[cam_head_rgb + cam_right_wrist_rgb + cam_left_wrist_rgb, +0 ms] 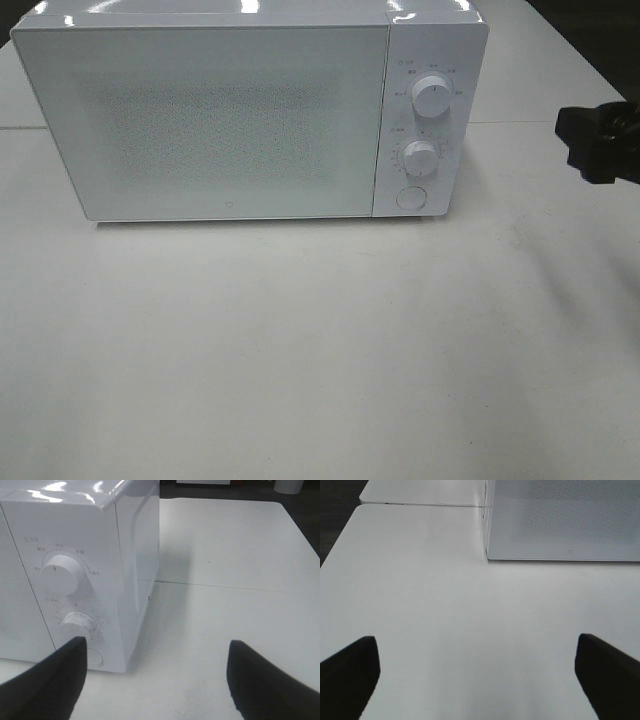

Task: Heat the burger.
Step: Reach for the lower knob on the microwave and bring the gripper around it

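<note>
Two white tables abut along one seam: a near table [300, 350] and a far table [540, 70]. One white microwave oven [230, 120] stands at the far edge of the near table, over that seam, and its control panel carries two rotary dials, an upper dial [432, 97] and a lower dial [421, 159], plus one round button [411, 198]. There are two grippers: the left gripper [476, 652] with two dark fingers [350, 680], and the right gripper [156, 650], likewise with two dark fingers [45, 685].

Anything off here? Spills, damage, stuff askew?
Nothing stands out. The microwave stands level on the table, door shut, no spill or damage visible. Only note: no burger shows in any view.
</note>
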You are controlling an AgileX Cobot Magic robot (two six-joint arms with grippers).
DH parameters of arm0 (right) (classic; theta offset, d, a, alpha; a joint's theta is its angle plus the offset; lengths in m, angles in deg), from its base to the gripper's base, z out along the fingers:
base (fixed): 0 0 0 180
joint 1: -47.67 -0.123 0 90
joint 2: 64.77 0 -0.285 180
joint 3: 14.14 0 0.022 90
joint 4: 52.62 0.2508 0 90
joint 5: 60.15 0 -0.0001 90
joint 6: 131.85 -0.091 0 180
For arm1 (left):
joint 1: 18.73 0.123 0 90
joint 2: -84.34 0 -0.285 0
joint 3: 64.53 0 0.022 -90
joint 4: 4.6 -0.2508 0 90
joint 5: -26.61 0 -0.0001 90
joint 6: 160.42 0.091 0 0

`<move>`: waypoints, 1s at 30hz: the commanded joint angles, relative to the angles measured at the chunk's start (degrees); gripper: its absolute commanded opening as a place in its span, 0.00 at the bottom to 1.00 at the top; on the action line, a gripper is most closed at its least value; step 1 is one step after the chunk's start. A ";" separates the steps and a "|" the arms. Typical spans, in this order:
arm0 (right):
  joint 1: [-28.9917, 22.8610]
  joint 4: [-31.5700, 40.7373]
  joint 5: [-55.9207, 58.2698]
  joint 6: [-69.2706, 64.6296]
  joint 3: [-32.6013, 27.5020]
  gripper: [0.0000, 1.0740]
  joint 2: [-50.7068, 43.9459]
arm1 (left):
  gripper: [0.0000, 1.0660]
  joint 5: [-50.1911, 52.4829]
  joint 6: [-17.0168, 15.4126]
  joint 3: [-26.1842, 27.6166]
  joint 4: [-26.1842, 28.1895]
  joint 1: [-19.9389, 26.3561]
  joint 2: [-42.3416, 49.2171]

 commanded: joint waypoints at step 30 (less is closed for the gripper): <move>-40.97 53.23 -36.55 23.78 -0.97 0.70 26.47 | 0.92 0.00 -0.23 -0.17 0.00 0.11 1.32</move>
